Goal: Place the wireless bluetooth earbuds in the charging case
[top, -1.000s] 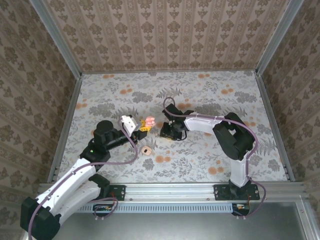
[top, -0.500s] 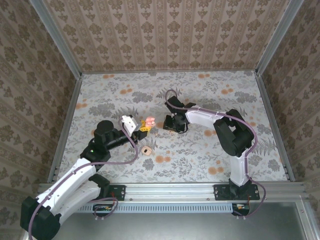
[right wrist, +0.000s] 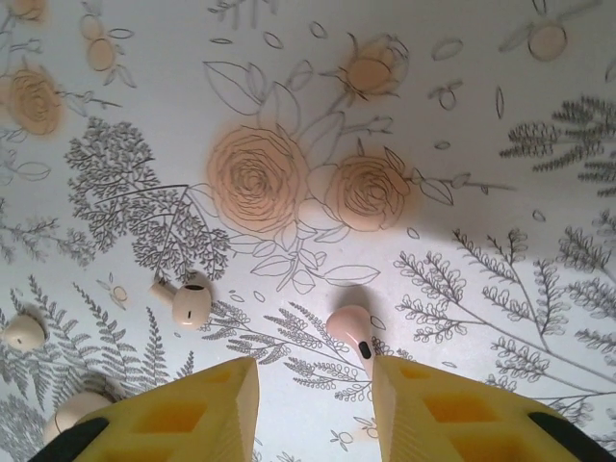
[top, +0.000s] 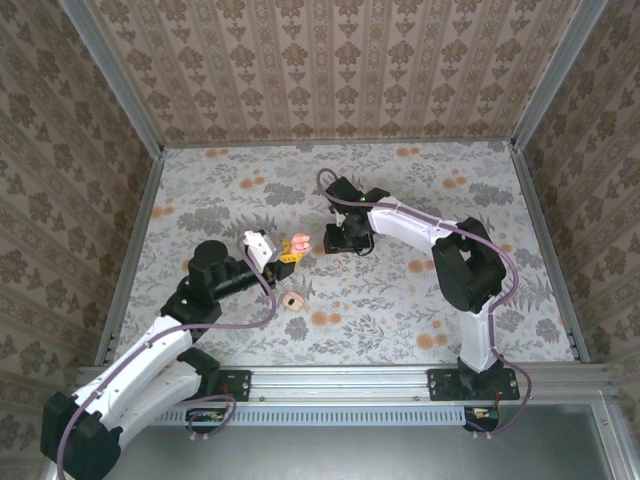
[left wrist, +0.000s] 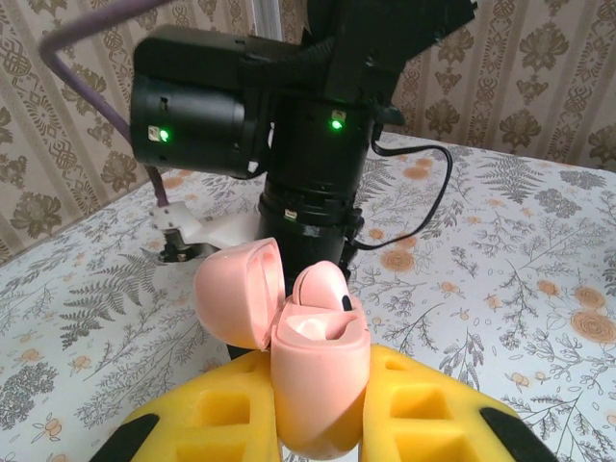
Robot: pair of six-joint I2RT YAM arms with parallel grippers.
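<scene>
Hovering partly open, the right gripper (right wrist: 310,385) is facing the pink earbud (right wrist: 351,332) just ahead, stem toward it; the left gripper (left wrist: 318,433) is holding the charging case (left wrist: 322,371).

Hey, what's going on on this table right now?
The left pincer holds a salmon-pink plastic charging case with its lid open and one pink earbud seated inside. The right pincer is open over the floral table. A second pink earbud lies just ahead of the gap between its yellow fingers, not yet grasped. A paler earbud lies nearby.
</scene>
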